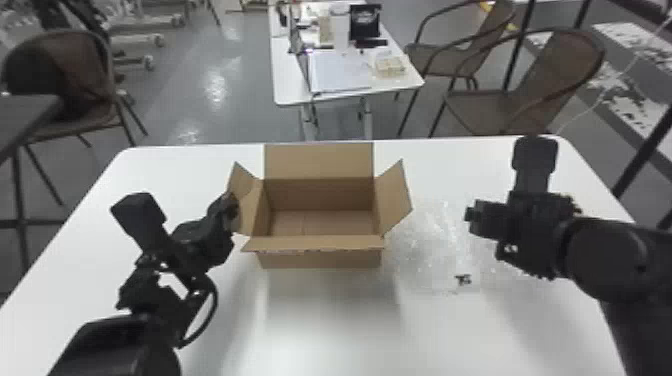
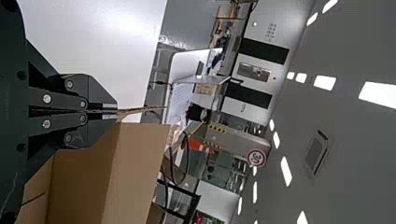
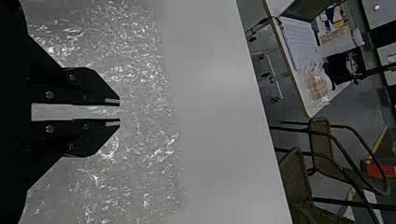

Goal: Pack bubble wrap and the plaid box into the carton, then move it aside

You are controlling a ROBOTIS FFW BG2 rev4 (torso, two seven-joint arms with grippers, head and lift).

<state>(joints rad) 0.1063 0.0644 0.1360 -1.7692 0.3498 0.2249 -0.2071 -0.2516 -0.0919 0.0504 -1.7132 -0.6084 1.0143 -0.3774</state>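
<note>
Left end effector pinches a flap of the open carton beside it; bubble wrap lies beneath the right end effector, fingers nearly closed.

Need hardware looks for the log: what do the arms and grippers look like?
Left arm and right arm: black, rounded casings. Black cable loops off the left one. Left gripper and right gripper: black, two flat fingers tapering at the ends, round screw heads, pale strips near the tips.
</note>
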